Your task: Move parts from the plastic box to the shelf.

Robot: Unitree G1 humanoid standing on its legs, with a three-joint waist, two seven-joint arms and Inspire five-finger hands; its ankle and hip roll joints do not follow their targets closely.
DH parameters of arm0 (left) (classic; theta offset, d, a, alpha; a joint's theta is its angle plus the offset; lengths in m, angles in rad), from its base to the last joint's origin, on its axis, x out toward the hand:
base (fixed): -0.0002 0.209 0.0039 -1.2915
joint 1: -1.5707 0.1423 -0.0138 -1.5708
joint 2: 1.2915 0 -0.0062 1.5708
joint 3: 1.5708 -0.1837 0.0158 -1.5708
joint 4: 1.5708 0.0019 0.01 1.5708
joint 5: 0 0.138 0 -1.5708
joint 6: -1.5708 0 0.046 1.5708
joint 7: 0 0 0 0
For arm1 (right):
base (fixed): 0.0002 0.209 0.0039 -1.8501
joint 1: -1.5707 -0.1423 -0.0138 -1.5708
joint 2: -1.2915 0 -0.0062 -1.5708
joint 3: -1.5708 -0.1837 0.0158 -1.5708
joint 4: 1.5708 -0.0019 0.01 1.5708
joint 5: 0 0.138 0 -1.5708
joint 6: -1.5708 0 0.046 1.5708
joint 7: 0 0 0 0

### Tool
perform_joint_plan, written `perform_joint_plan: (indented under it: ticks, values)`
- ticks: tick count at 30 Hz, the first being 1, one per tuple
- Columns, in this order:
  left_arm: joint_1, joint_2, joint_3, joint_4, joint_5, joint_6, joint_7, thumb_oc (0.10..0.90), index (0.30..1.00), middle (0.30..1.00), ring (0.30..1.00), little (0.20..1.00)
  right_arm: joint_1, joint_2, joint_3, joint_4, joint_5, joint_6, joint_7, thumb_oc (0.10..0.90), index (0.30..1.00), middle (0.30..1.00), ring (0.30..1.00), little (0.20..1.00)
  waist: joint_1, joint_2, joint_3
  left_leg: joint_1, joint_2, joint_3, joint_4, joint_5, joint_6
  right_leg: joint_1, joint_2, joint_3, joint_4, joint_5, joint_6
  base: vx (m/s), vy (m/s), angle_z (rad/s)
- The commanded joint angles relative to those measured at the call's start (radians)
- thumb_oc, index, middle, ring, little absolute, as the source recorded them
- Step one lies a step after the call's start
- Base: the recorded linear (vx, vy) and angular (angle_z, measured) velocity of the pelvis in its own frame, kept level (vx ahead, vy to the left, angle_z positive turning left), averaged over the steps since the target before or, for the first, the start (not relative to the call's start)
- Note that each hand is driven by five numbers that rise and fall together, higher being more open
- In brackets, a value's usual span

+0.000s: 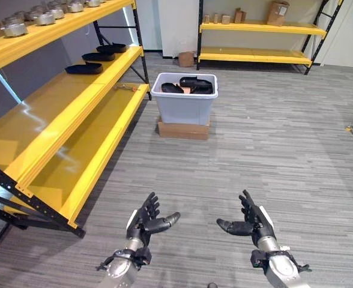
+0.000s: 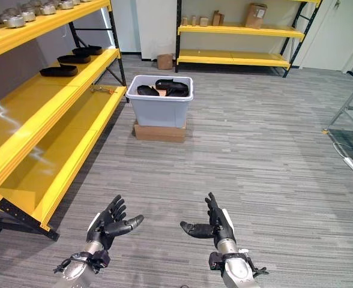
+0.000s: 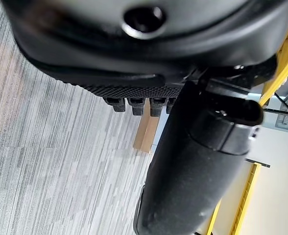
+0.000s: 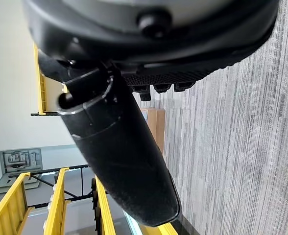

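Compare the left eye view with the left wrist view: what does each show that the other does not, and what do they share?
Left eye view alone: the plastic box holding dark parts, more parts on the shelf, and the right hand, open and empty. Left wrist view alone: a close look along the left hand, its thumb large in front. Shared: the grey floor, the yellow shelf, the cardboard under the box.

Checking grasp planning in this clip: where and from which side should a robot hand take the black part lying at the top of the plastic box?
Probably from above: the plastic box is open-topped, with walls round the black part. Grip across its narrow middle. Both the left robot hand and the right robot hand are open, away from it.
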Motion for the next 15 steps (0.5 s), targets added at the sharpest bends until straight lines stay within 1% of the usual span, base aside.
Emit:
perform_joint_plan:
  ticks: [1,15]
  values:
    - [-0.078,0.006,0.059,-0.061,-0.013,-0.099,-0.038,0.900,1.000,1.000,1.000,1.000,-0.078,-0.011,-0.009,-0.084,0.015,-0.107,0.005,0.900,1.000,1.000,1.000,1.000,0.003,-0.028,-0.024,0.026,0.052,0.008,-0.002,-0.016,-0.036,0.041,-0.044,0.003,0.026,-0.050,0.075,0.00,0.000,0.00]
    - [-0.065,0.003,0.058,-0.054,-0.011,-0.097,-0.048,0.900,1.000,1.000,1.000,1.000,-0.057,-0.016,-0.017,-0.086,0.018,-0.106,0.015,0.900,1.000,1.000,1.000,1.000,0.004,-0.035,-0.020,0.022,0.049,0.002,-0.002,-0.016,-0.038,0.045,-0.047,-0.006,0.018,-0.048,0.075,0.00,0.000,0.00]
